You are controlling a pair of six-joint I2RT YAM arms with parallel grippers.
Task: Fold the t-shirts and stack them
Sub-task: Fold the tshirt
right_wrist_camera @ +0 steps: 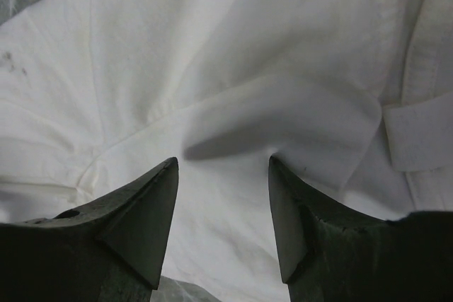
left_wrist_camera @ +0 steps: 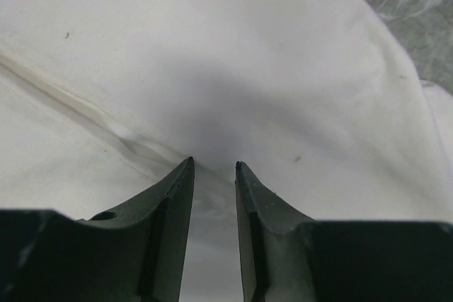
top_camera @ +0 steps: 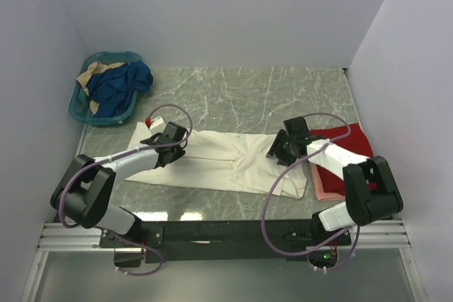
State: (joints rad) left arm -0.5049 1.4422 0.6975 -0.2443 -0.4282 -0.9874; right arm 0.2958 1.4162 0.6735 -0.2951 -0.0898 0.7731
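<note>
The cream-white t-shirt (top_camera: 226, 160) lies folded into a long band across the table's middle. My left gripper (top_camera: 172, 136) presses down on its left part. The jaws stand only a narrow gap apart, with cloth (left_wrist_camera: 212, 68) showing between the fingertips (left_wrist_camera: 185, 171) and a crease running to the left one. My right gripper (top_camera: 282, 148) rests on the shirt's right part, partly open, both fingertips (right_wrist_camera: 168, 175) touching the white cloth (right_wrist_camera: 233, 47) beside a raised fold. The red t-shirt (top_camera: 345, 141) lies folded at the right on top of the pink one (top_camera: 327, 187).
A teal plastic basket (top_camera: 106, 88) holding blue and tan clothes sits at the back left. White walls close in the marble table (top_camera: 248, 90) on three sides. The right arm's cable loops over the shirt's near right corner (top_camera: 272, 203).
</note>
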